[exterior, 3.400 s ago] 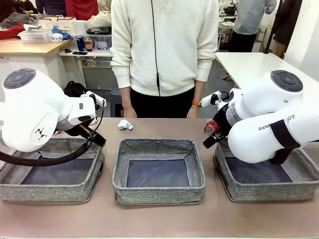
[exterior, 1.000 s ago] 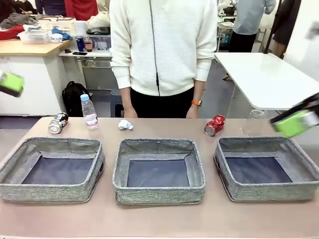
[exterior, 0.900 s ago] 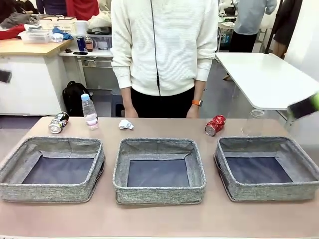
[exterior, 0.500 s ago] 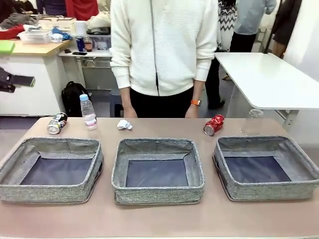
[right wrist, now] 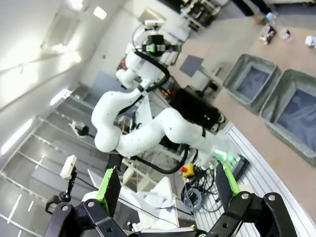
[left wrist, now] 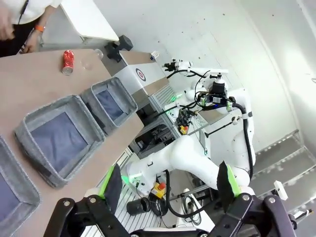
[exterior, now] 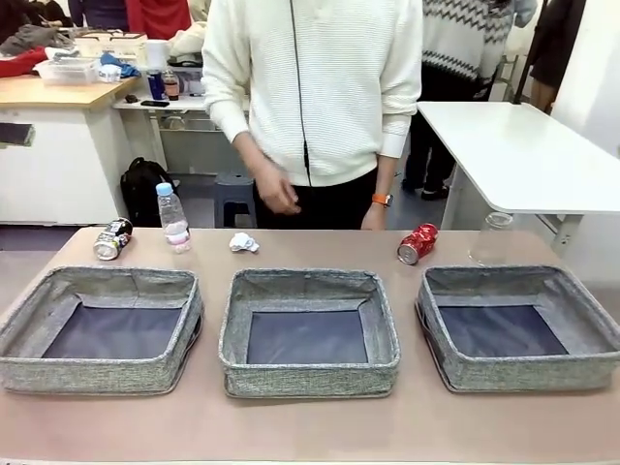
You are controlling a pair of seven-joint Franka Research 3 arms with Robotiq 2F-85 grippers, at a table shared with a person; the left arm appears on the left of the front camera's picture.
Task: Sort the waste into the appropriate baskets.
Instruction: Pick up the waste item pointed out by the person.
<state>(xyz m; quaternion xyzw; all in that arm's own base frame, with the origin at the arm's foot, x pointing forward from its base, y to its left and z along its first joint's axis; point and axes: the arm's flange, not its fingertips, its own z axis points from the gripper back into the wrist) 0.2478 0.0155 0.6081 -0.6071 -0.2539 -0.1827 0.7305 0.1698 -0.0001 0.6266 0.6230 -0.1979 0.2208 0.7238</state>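
Waste (exterior: 243, 242) well apart from left gripper (left wrist: 169, 180), right gripper (right wrist: 166, 183), both spread, empty; centre your jaws over dark can (exterior: 112, 238).

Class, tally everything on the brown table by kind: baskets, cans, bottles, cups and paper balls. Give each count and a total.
Baskets: 3
Cans: 2
Bottles: 1
Cups: 1
Paper balls: 1
Total: 8
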